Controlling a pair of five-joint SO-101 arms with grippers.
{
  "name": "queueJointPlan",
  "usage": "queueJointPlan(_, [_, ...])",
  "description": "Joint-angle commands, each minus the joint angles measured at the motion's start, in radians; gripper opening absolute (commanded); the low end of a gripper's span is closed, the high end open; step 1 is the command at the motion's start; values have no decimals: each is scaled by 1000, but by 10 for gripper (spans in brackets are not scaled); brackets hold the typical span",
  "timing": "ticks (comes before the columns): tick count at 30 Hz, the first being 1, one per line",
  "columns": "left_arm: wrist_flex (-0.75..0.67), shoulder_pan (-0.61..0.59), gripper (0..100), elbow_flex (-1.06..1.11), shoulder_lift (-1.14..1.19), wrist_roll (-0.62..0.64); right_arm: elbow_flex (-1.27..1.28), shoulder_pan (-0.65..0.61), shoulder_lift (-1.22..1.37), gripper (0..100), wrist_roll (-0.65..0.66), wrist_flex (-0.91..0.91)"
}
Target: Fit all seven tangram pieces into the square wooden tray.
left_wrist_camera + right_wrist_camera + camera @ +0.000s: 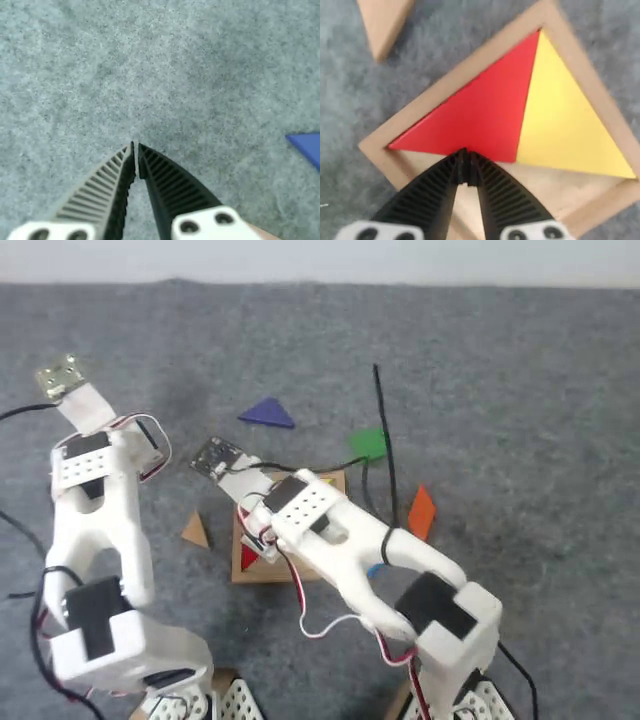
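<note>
**Tangram: two triangles seated, other pieces scattered**

The square wooden tray (245,573) lies near the middle of the grey table (520,390). In the high view the right arm (330,530) covers most of it, leaving parts of the frame and a sliver of red.

The right wrist view looks straight into the tray. A large red triangle (480,110) and a large yellow triangle (560,125) lie flat and share one edge, with bare wooden floor beside them. The right gripper (465,154) hangs at the red triangle's edge, its fingers pressed together on nothing. Whether the tips touch the piece cannot be told.

Outside the tray:
- A plain wooden triangle (195,530) sits just beside it, toward the table's left edge.
- An orange piece (422,510) lies near it on the right.
- A green piece (368,443), its outline hard to make out, lies beyond the tray.
- A blue triangle (267,413) lies farther toward the far edge.
- A light blue scrap (375,570) peeps from under the right arm, its shape hidden.

The left gripper (135,146) is closed on nothing over bare table. A corner of the blue triangle shows nearby, the rest cut off.
</note>
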Motion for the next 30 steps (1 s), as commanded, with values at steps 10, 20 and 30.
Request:
queueJointPlan(10, [-15, -2, 13, -48, -8, -61, -140, -39, -114, 7, -11, 219])
queueJointPlan(20, [301, -5, 31, -48, -8, -256, 193, -2, -437, 7, -15, 76])
queueJointPlan(30, [523, 28, 95, 30, -17, -420, 368, 134, -615, 7, -61, -42])
